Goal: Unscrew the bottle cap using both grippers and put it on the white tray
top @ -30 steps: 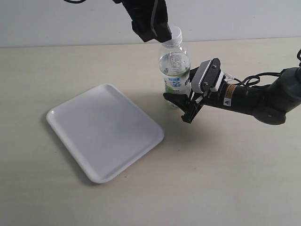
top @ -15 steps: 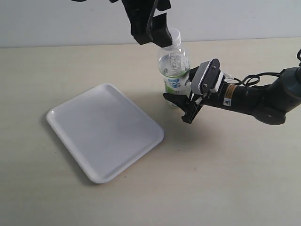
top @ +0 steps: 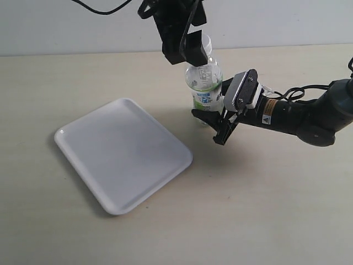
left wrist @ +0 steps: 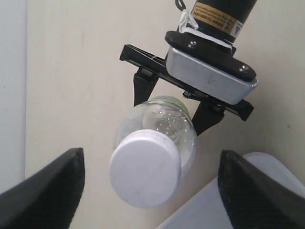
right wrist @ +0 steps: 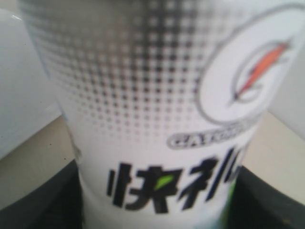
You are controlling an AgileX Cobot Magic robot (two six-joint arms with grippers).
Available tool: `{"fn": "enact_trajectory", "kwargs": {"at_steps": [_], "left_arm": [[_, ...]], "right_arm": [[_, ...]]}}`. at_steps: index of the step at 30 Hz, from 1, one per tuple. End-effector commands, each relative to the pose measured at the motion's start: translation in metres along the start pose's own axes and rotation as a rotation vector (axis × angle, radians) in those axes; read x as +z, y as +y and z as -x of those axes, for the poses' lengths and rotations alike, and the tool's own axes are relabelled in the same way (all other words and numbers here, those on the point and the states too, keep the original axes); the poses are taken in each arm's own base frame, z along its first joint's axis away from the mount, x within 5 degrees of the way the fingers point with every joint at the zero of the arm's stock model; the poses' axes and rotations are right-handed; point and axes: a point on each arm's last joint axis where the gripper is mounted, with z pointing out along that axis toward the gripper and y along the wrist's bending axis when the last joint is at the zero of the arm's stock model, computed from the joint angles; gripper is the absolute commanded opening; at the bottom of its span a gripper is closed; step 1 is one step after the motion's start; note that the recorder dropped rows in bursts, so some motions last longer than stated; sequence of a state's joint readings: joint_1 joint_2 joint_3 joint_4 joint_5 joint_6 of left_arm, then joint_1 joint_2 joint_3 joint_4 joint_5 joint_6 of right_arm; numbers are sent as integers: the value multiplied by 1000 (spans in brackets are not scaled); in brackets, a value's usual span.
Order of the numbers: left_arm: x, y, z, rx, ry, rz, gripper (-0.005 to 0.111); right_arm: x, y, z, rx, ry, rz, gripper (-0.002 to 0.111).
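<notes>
Since the earlier frames the left gripper (top: 186,45) had come down from above and to one side until it straddled the top of the bottle (top: 205,83); the bottle, the right arm and the tray showed no shift.

1. Desk (top: 265,210): plain pale surface carrying all items.
2. White tray (top: 121,154): lay flat on the desk, well apart from the bottle on the left arm's side, with nothing on it. Judged to be left free as the drop point for the cap.
3. Bottle: stood upright on the desk, near the far edge. In the right wrist view its label filled the picture, with dark finger edges on both sides.
4. Right gripper (top: 215,102): reached in low from the side and was clamped on the lower labelled body of the bottle. Judged purpose: to stop the bottle turning while the cap is twisted.
5. Left gripper: jaws stood wide, one finger on each side of the cap and both clear of it in the left wrist view. No grip had been taken.
6. Bottle cap (left wrist: 145,174): seated on the neck, between the spread fingers. Unscrewing was judged not yet begun; next the jaws would need to close squarely on the ribbed sides.
</notes>
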State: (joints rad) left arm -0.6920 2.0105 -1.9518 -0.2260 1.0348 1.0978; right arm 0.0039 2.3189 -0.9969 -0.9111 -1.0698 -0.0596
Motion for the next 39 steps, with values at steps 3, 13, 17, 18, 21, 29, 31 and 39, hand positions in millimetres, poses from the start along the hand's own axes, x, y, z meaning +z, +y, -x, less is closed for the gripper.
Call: {"fn": "enact_trajectory", "kwargs": {"at_steps": [3,13,17,18,21,29,31,39], "left_arm": [[5,1,3,-2,-16,8,70],[5,0,1,1,0,2,43],[6,0,1,2,3,1,31],[7,0,1,1,4,0,26],[11,0,-1,0,9,-7,11],[12,0,0,-15,4,-2,0],[12,0,0,-56,3,-2,0],[12,0,0,-496,3,-1,0]], "right_arm": [[-1,5,-18,-17,134,30,0],[-1,5,-18,-15,134,30,0],[-1,5,-18,-15,134,30,0],[-1,5,-18,-15,134,30,0],[-1,5,-18,-15,134,30,0],[-1,5,-18,-13,134,30,0],[-1,5,-18,-11,134,26,0],[-1,5,-18,-9,135,23,0]]}}
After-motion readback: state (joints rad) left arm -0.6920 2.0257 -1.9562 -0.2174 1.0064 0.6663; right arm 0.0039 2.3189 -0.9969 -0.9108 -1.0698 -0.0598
